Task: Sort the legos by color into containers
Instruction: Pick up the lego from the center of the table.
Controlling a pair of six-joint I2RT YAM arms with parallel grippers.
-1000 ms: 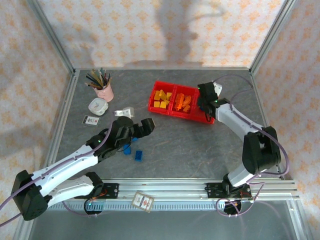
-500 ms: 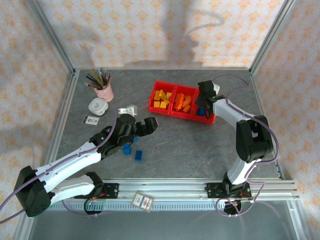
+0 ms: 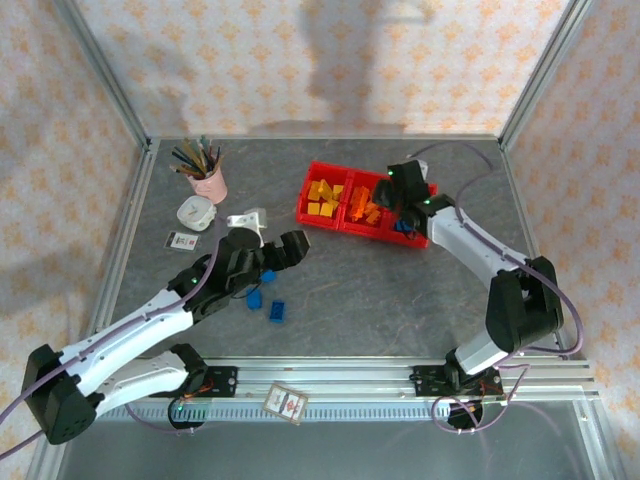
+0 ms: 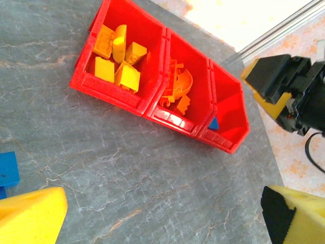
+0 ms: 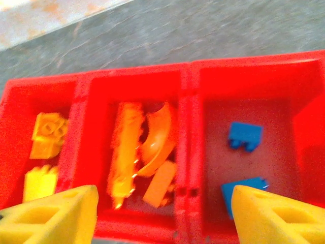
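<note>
Left claw [image 4: 162, 216] and right claw [image 5: 162, 213] both spread, empty; loose blue legos [image 3: 277, 311] could skid if clipped off-centre.

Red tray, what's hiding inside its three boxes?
The red tray holds yellow bricks in its left box, orange pieces in the middle, two blue bricks in the right. One blue brick is partly covered by a finger of the right gripper.
</note>
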